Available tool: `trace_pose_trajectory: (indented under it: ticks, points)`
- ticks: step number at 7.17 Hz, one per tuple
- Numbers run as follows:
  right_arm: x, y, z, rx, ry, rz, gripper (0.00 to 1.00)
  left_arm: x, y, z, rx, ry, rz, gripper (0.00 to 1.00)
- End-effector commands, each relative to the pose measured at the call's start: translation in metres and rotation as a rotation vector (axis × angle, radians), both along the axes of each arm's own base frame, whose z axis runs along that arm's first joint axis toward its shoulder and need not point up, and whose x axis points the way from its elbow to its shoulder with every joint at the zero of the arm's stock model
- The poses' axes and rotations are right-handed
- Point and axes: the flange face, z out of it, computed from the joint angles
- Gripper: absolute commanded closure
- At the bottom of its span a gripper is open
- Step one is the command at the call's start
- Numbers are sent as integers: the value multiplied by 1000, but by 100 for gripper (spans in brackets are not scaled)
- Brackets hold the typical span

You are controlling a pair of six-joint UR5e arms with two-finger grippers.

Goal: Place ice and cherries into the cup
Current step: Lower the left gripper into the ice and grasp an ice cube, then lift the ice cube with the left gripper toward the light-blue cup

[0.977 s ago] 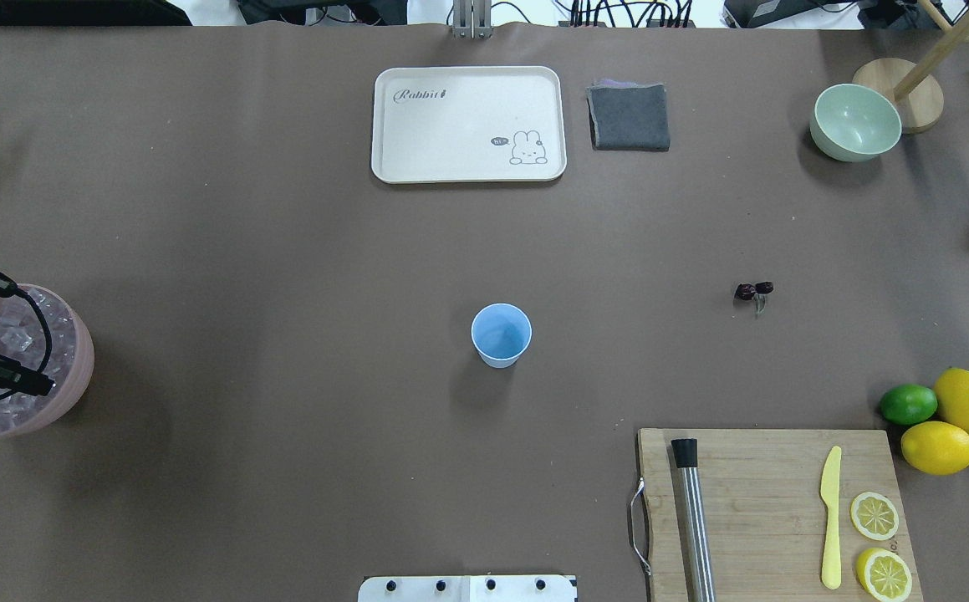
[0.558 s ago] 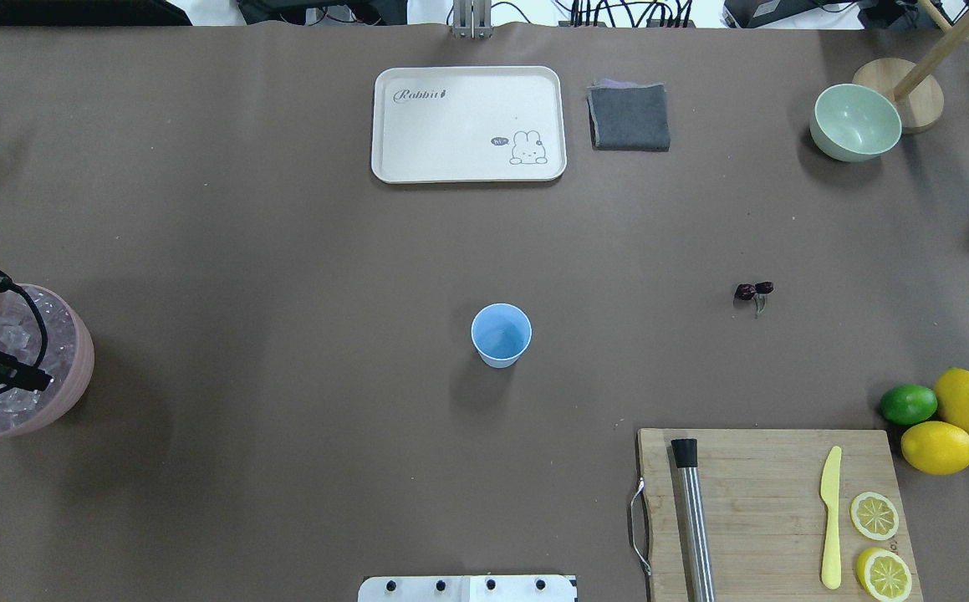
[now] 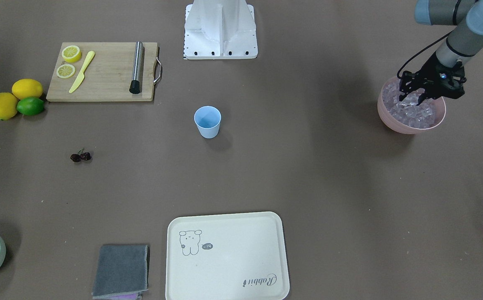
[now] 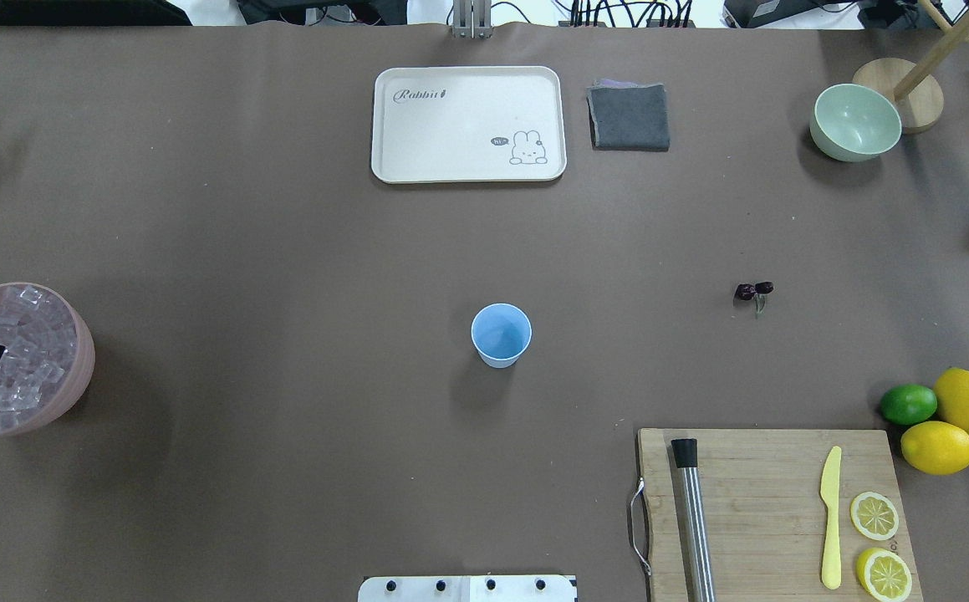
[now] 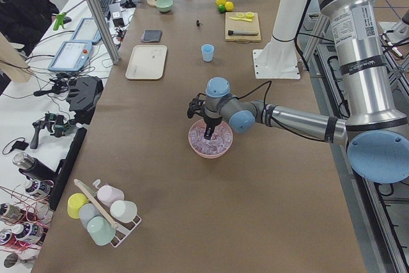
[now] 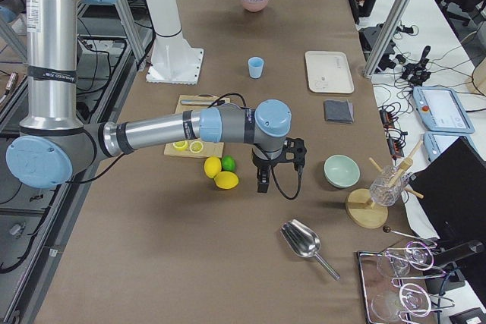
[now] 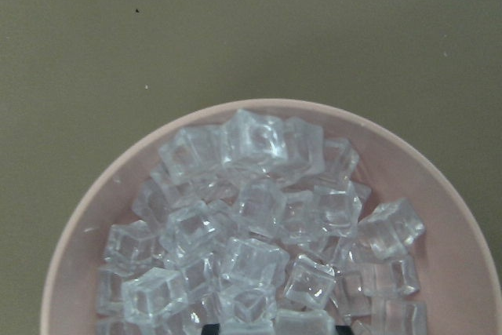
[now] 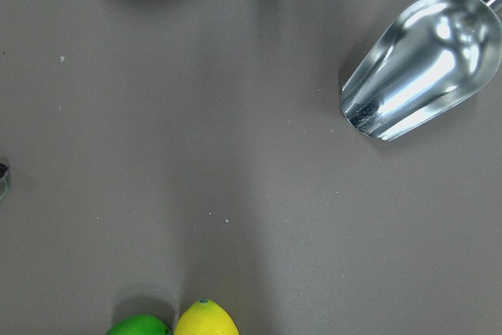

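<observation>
Robot's left arm [image 3: 464, 37] stretched low over the desk [image 3: 308, 166], left gripper [image 3: 410, 99] pointing down into the pink bowl [image 3: 391, 121], jaws parted just above the ice [image 3: 418, 114], right gripper [image 6: 262, 184] open, cup [image 3: 207, 121] mid-desk, cherries [image 3: 80, 157] well apart.

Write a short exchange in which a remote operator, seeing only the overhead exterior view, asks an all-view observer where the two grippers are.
Operator: I see only a dark sliver at the table's left edge. Where is the left gripper?
Observer: In the front-facing view the left gripper hangs over the pink bowl, fingers apart, tips just above the ice.
Operator: And the right gripper? My view shows none of it.
Observer: The exterior right view shows the right gripper pointing down over bare table beside the lemons, with a metal scoop lying further out. It is open.
</observation>
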Motion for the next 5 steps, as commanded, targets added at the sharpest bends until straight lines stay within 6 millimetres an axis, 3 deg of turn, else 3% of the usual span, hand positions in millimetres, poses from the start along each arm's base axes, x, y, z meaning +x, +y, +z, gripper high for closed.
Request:
trace_pose_trajectory:
  ticks: [1, 2, 3, 4, 5]
  points:
    - [-1, -2, -6, 10, -14, 0, 0, -18, -8, -19, 24, 29, -46, 100]
    - [-2, -2, -7, 11, -24, -1, 0, -19, -13, -37, 35, 77, -42, 100]
    - [-2, -2, -8, 13, -24, -1, 0, -12, -29, -73, 94, 127, -46, 100]
    - [-2, -4, -10, 17, -24, -2, 0, 7, -53, -123, 62, 227, -94, 100]
    - [-2, -5, -11, 19, -24, -2, 0, 40, -72, -188, 24, 342, -116, 100]
